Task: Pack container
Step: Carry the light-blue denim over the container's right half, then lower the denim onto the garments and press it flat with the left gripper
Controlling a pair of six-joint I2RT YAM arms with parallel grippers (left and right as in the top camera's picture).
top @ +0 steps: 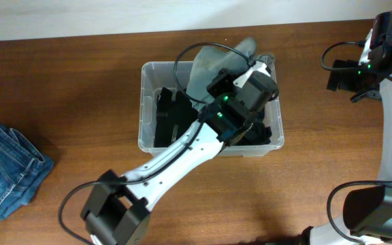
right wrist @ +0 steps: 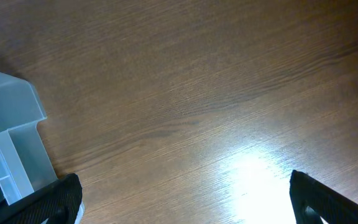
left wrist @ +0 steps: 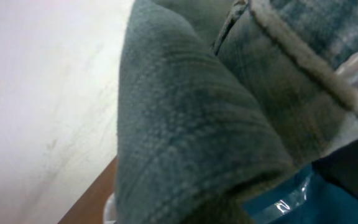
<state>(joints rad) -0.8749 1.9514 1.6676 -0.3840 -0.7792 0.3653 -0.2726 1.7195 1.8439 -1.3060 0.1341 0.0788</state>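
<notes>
Left tool (top: 255, 69) sat against grey cloth (top: 206, 64) over the container (top: 143, 102).
Its grip could not be told; right tool (right wrist: 185, 199) hung released over desk (right wrist: 197, 93).

Left fingers hidden under grey garment (left wrist: 191, 124); jeans (top: 9, 170) cropped by left edge.

Overhead: straight down, distant, whole worktop (top: 60, 82). Left wrist: very near grey cloth (left wrist: 185, 124). Right wrist: well above worktop; container (right wrist: 11, 124) corner shared with overhead.
</notes>
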